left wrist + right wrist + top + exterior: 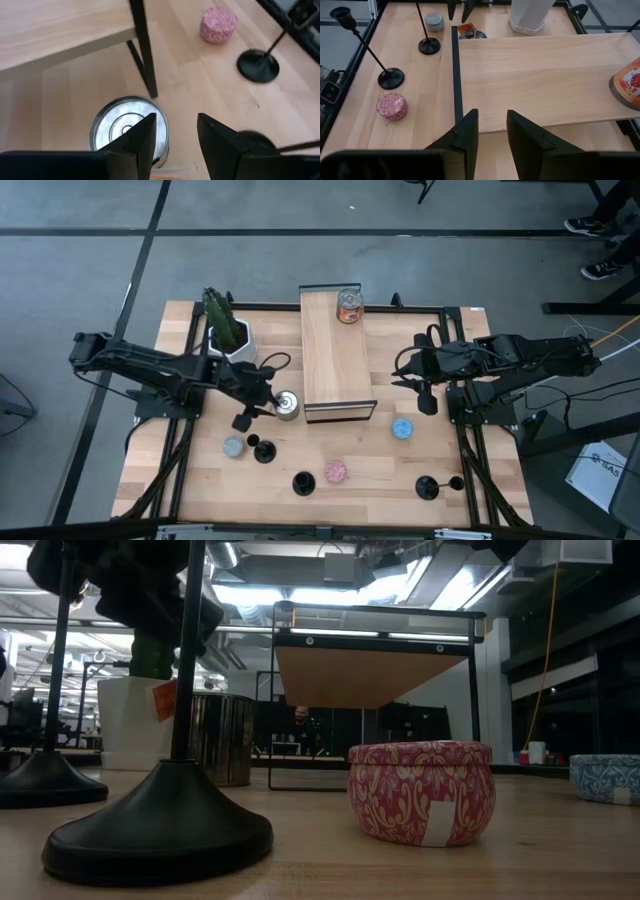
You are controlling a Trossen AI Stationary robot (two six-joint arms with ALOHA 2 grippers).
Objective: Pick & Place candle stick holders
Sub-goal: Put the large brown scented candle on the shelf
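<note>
Pale wooden tabletop with three black candle stick holders waiting along its near edge.

Seen from above, the nearest black metal-looking candle stick holder stood at about 5 o'clock from the left gripper, near but not touching it; a second holder stood at 6 o'clock of the raised wooden shelf, and a third holder at 6 o'clock below the right gripper. Each was a wide round flat base, a thin upright stem and a small cup on top. I judged them stiff, smooth and bottom-heavy but easy to tip; the stem, low down, seemed the best hold. The left fingers stood apart over a shiny round tin, grasping nothing. The right fingers also stood apart and empty, to the right of the shelf.
</note>
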